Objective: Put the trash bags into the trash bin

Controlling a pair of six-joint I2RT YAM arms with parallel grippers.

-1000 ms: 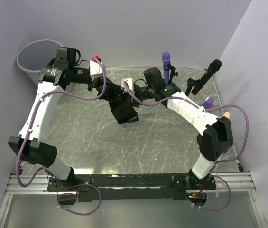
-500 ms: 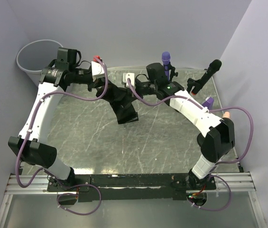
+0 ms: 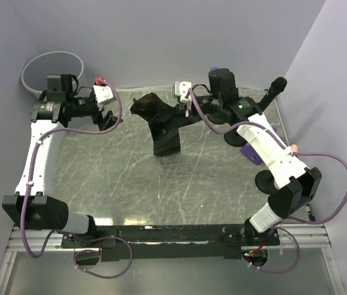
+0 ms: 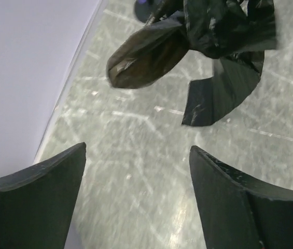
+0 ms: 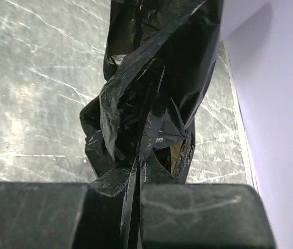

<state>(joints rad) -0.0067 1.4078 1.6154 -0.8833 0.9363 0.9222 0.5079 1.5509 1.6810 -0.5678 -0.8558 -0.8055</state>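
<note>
Trash bag (image 3: 164, 126) in right jaws, left arm (image 3: 78, 109) between it and bin (image 3: 38, 70)

Diffuse, even overhead light fills the top view: the pale lavender walls (image 3: 179, 37) carry no hard shadows, and the scratched, glossy grey-green table top (image 3: 118, 172) returns mild glare as white streaks and a bright band along its near edge. In the left wrist view the left gripper (image 4: 137, 150) sits close to the lens, so its matte black fingers (image 4: 229, 207) render soft, while the table top (image 4: 136, 119) beyond shows blurred glints. In the right wrist view the crumpled black plastic trash bag (image 5: 151, 78) shows fine highlights on its folds, and the right gripper (image 5: 138, 179) at the bottom edge is dark and blurred.
</note>
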